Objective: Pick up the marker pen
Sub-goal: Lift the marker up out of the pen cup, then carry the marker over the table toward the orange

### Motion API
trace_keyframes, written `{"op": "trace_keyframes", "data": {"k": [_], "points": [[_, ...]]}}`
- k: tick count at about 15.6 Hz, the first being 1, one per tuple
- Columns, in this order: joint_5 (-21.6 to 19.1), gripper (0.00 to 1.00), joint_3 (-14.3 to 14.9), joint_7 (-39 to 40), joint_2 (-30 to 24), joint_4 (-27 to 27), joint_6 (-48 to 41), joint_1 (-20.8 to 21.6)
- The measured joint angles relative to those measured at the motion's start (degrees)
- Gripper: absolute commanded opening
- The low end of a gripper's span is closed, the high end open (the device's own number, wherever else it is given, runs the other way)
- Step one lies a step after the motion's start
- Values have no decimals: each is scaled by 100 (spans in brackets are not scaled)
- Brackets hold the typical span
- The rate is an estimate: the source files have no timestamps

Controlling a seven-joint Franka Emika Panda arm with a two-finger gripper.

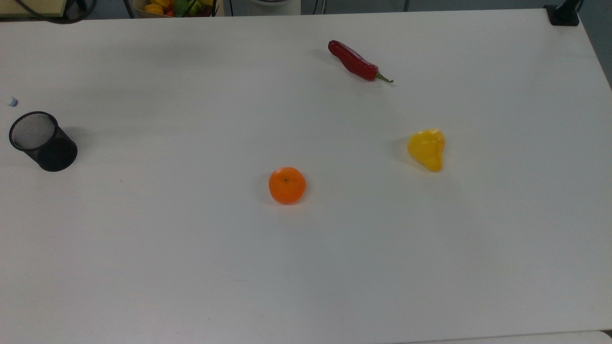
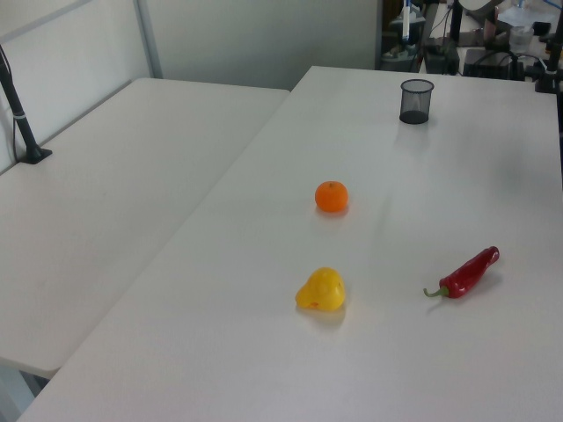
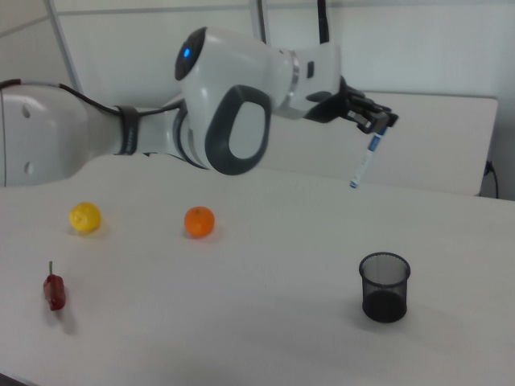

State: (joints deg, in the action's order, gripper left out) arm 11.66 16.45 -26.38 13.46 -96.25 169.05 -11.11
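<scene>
since the pincer (image 3: 378,122) is clamped on the blue-capped upper end of the marker pen (image 3: 364,163), the white barrel hangs free below it, tilted, with its small blue tip well above the black mesh cup (image 3: 385,286) that stands on the table (image 3: 241,322). in the top view just the tip of the marker pen (image 1: 9,101) peeks in at the top view's left edge, just above the cup (image 1: 42,141). the likeliest trouble, as i judge it, is slip: the hold sits at one end, so a quick swing could make the long barrel pivot or slide out and drop to the table or back into the cup. a low sweep could also knock the light cup over. the orange (image 3: 199,222), the yellow fruit (image 3: 84,217) and the red chili (image 3: 54,291) lie well apart from it all and look safe.
</scene>
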Motion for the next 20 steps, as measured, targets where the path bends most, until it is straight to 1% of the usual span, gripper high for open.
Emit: {"op": "trace_keyframes", "data": {"k": [1,4,7,9,15,18,20], "points": [[0,0,-91,-1,-71,-26,-97,70],[0,0,-508,-11,-237,-53,-568,184],[-11,0,-852,-31,-316,-69,-1057,369],[-14,0,-1146,-65,-326,-82,-1478,471],[-14,0,-2118,-86,-316,-263,-2771,547],[-14,0,-2497,-86,-271,-479,-3145,550],[-14,0,-2674,-86,-162,-600,-3231,568]]}}
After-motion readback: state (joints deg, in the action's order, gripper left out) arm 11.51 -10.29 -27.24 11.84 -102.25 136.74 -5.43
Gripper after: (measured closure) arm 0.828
